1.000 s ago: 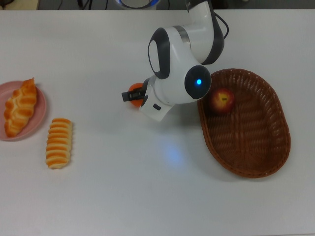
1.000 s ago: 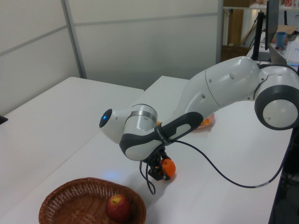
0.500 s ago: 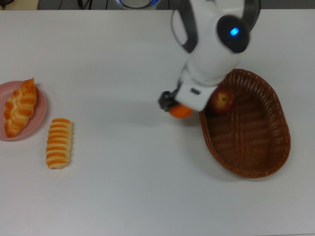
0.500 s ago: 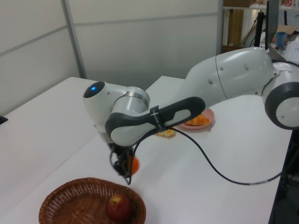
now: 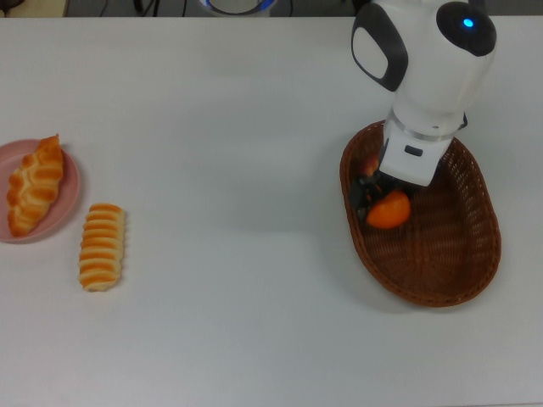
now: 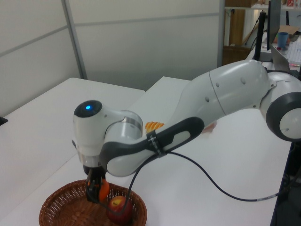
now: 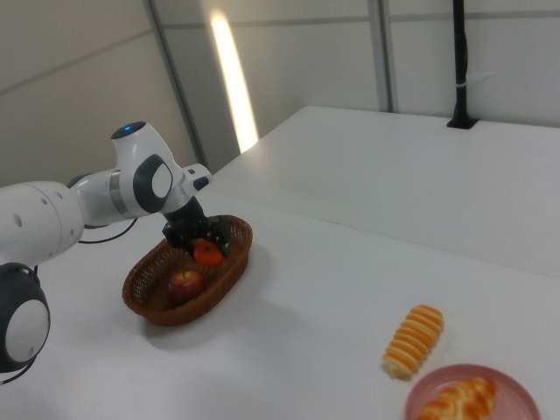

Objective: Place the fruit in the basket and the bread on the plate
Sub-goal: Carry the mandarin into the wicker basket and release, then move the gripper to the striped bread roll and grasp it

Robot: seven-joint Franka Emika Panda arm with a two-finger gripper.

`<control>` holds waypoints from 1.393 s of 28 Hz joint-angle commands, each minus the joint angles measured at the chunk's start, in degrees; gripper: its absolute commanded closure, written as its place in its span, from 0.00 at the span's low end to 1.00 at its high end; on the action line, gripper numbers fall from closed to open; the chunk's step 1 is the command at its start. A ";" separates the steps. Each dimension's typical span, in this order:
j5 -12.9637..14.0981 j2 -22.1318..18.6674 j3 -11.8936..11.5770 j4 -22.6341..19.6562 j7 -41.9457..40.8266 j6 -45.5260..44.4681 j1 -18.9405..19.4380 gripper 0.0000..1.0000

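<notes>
My gripper is shut on the orange tangerine and holds it above the inside of the brown wicker basket. The red apple lies in the basket; in the top view only a sliver of the apple shows beside my arm. The braided loaf lies on the pink plate. The ridged loaf lies on the table next to the plate.
The white table carries everything. In the left view a black cable hangs from my arm over the table. Shelves and a desk stand beyond the table at the left view's right.
My gripper carried the tangerine from the table's middle toward the top view's right, over the basket rim, and now holds it above the basket's inside. The arm now covers most of the apple in the top view.
</notes>
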 commanded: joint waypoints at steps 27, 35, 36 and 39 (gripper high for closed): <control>-2.20 -5.07 -2.07 -2.04 0.17 -5.54 -20.36 0.00; -6.68 -2.44 -5.41 -2.74 -0.18 -5.10 -24.50 0.00; -7.73 -1.83 -5.85 -2.74 -0.36 -4.93 -24.76 0.00; -11.60 1.07 -6.38 -2.74 -0.97 -4.57 -26.43 0.00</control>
